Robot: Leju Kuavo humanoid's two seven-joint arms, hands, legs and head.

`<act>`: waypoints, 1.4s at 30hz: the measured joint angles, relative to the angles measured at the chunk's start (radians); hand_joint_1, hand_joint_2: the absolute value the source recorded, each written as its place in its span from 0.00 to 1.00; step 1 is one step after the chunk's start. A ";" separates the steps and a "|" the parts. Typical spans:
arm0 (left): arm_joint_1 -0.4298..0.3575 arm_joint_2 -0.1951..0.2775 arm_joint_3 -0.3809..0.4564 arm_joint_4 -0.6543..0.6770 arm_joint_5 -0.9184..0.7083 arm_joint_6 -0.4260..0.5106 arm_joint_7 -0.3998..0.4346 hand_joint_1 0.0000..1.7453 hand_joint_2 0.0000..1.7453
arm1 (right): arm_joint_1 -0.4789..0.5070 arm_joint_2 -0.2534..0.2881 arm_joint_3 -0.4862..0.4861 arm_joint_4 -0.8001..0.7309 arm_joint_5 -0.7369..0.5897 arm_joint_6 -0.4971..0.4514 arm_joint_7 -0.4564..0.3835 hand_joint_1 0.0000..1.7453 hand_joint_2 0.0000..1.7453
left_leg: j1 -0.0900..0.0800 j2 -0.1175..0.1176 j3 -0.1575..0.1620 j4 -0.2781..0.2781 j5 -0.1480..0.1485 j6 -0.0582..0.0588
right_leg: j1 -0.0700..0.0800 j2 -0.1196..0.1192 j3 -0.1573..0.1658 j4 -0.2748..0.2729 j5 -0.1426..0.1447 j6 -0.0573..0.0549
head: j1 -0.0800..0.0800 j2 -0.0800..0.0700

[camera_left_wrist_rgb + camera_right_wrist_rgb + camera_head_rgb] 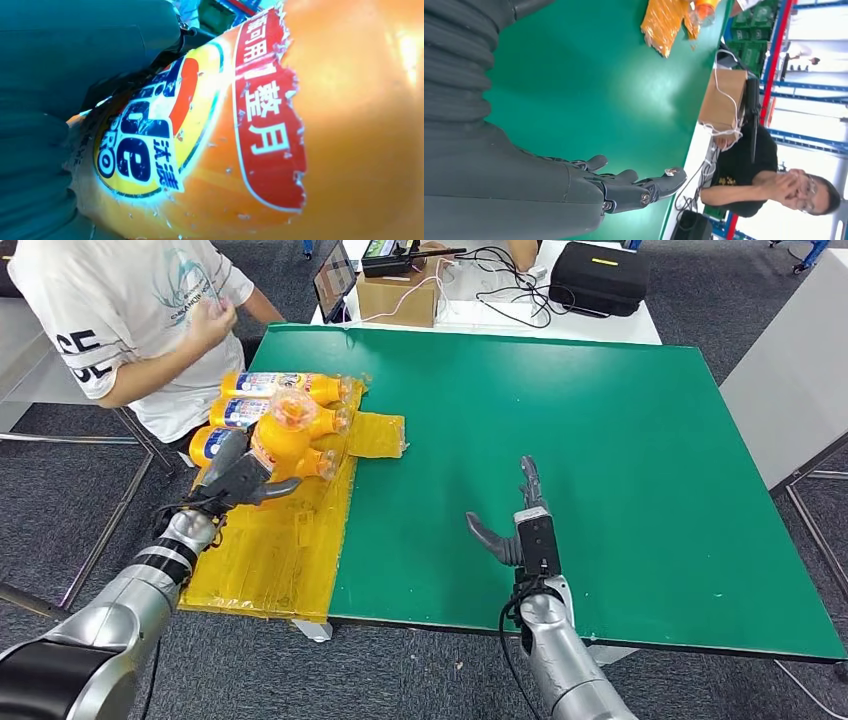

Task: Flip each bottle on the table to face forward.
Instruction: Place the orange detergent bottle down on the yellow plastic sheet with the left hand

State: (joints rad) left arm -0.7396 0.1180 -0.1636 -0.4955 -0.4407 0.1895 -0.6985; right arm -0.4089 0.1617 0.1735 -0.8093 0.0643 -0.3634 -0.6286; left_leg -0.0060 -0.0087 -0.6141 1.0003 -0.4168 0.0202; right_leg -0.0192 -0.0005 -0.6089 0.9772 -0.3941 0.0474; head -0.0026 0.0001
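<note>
Fingers (pixel 240 478) of the left hand (pixel 232 480) grip an orange-filled bottle (pixel 283 430); right hand (pixel 520 530) fingers spread, empty

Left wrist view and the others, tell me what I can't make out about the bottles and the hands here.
- Left wrist view: the held bottle runs past the frame edges, so its cap and base are cut off.
- Head view: the left hand covers the held bottle's lower part; how the fingers lie is hidden.
- Head view: labels on the lying bottles are too small to read.
- Right wrist view: the bottles are cut off by the frame edge beyond the right hand.
</note>
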 joint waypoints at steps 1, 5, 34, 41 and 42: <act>-0.001 0.007 -0.010 0.005 -0.019 0.006 0.000 1.00 1.00 | 0.003 -0.002 -0.004 -0.004 -0.001 0.002 -0.001 0.00 1.00 | 0.000 0.000 0.000 0.000 0.000 0.000 | 0.000 0.000 0.000 0.000 0.000 0.000 | 0.000 0.000; -0.010 0.033 -0.060 0.031 -0.126 0.027 0.005 1.00 1.00 | 0.010 -0.008 -0.014 -0.017 -0.008 0.013 -0.007 0.00 1.00 | 0.000 0.000 0.000 0.000 0.000 0.000 | 0.000 0.000 0.000 0.000 0.000 0.000 | 0.000 0.000; -0.067 0.090 -0.477 0.172 -0.627 0.088 0.215 1.00 1.00 | 0.018 -0.011 -0.020 -0.027 -0.010 0.059 -0.018 0.00 1.00 | 0.000 0.000 0.001 0.000 0.000 0.000 | 0.000 0.000 0.000 0.001 0.000 0.000 | 0.000 0.000; -0.084 0.090 -0.531 0.184 -0.694 0.051 0.232 1.00 1.00 | 0.003 -0.001 -0.019 -0.014 0.001 0.075 -0.018 0.00 1.00 | 0.000 0.000 0.002 0.000 0.000 0.000 | 0.000 0.000 0.001 0.002 0.000 0.000 | 0.000 0.000; -0.085 0.090 -0.537 0.184 -0.695 0.049 0.230 1.00 1.00 | 0.002 0.002 -0.018 -0.011 0.002 0.077 -0.018 0.00 1.00 | 0.000 0.000 0.002 0.000 0.000 0.000 | 0.000 0.000 0.001 0.002 0.000 0.000 | 0.000 0.000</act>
State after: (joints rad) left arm -0.8247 0.2077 -0.7003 -0.3114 -1.1357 0.2389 -0.4689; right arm -0.4073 0.1633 0.1550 -0.8204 0.0663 -0.2861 -0.6469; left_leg -0.0059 -0.0085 -0.6121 0.9999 -0.4167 0.0199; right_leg -0.0192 -0.0006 -0.6077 0.9790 -0.3941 0.0473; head -0.0027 0.0000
